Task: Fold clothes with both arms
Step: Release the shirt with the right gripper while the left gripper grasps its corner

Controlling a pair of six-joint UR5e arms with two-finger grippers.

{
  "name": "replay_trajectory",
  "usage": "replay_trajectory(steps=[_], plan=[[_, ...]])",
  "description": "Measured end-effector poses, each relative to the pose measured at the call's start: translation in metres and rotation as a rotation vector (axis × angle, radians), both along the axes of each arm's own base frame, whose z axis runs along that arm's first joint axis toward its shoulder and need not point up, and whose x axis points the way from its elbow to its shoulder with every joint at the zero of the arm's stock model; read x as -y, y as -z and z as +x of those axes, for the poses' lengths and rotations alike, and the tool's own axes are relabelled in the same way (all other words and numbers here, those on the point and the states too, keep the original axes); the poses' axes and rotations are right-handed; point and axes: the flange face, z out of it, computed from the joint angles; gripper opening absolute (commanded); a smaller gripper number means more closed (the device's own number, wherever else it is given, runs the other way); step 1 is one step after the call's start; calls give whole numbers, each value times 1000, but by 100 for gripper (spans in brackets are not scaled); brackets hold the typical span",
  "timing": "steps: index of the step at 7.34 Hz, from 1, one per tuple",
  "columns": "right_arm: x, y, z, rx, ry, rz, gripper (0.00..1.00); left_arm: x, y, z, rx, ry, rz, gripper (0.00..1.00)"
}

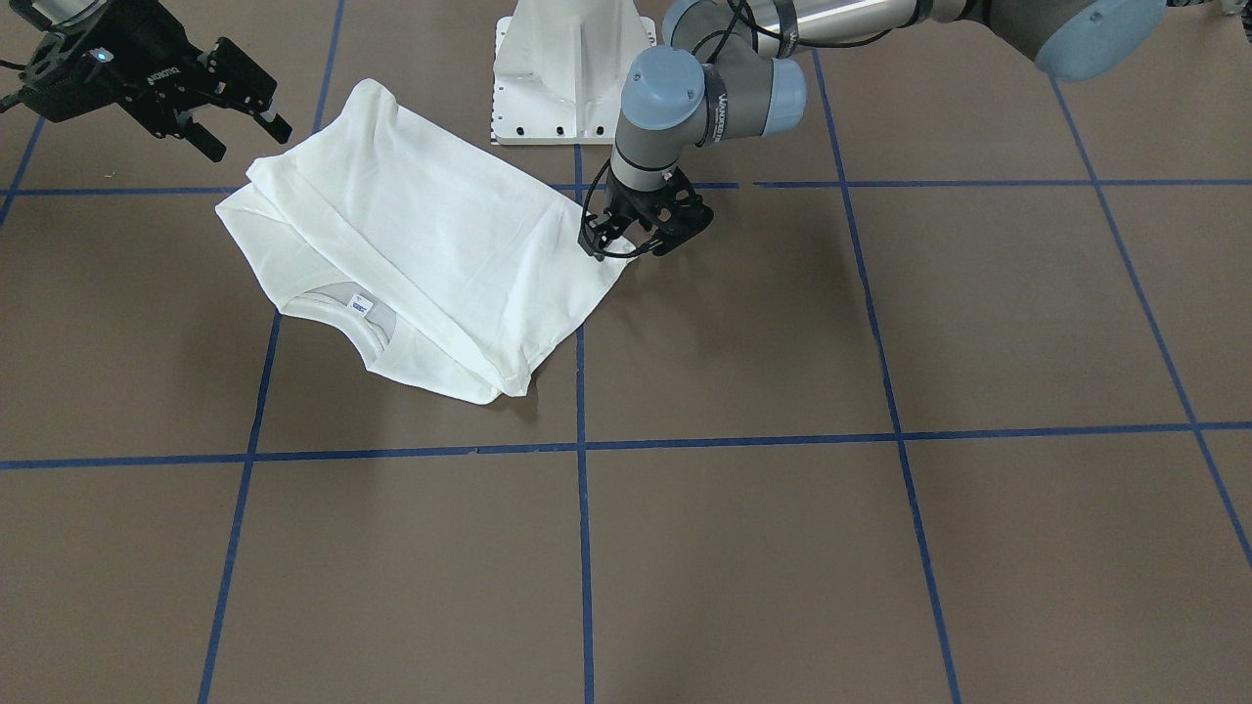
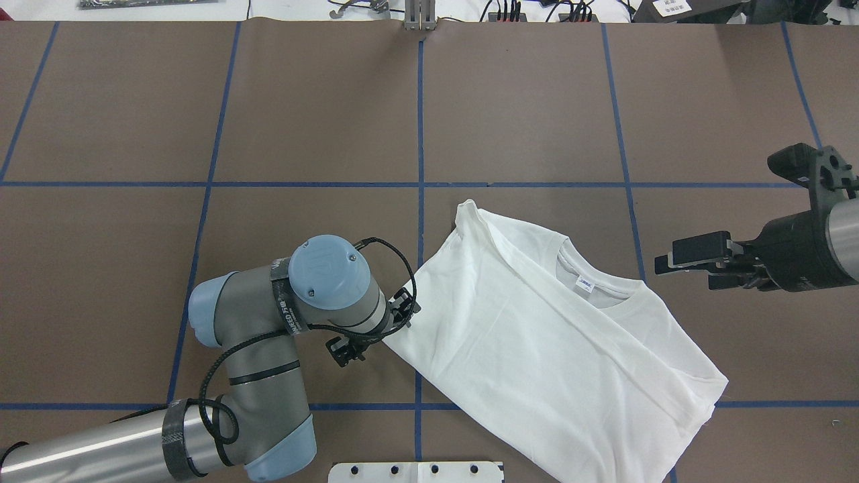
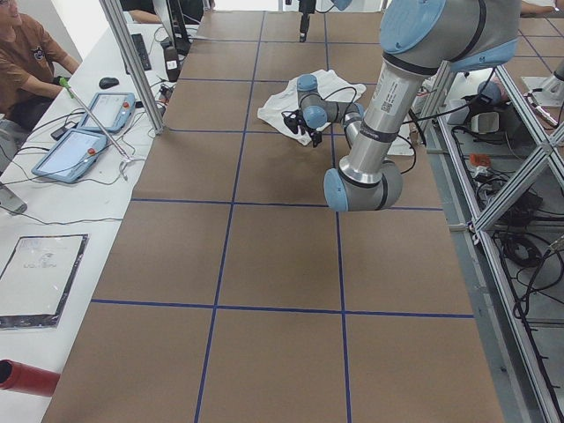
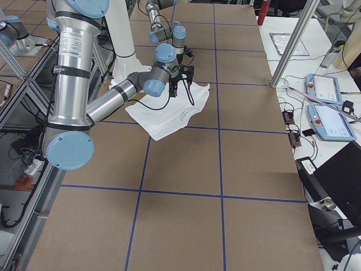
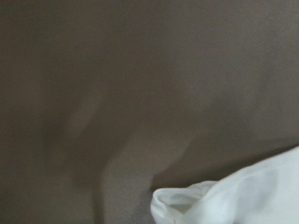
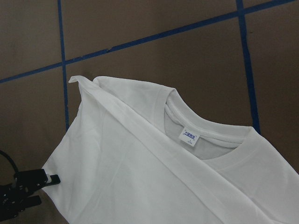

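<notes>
Brown table (image 1: 782, 538) bears the T-shirt (image 1: 430, 235), left fingers (image 6: 44, 178) at its edge, grip unclear; right fingers (image 1: 210, 145) spread, apart.

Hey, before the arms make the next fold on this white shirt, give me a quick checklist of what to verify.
1. Edge of T-shirt at left claw: ok.
2. Firm hold by left claw: cannot tell.
3. Open right claw, apart from T-shirt: ok.
4. T-shirt wholly on table: ok.
5. Sight of collar and neck label: ok.
</notes>
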Motion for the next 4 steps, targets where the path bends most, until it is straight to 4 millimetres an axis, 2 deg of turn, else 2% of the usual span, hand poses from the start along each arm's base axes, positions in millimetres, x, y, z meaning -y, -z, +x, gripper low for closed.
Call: replay_trajectory(steps=[3,4], plan=[[0,0,1,2,4,-2,100,-1,14,-4,-20,1,8,71],[0,0,1,3,5,-3,100,-1,14,-4,-20,2,8,67]])
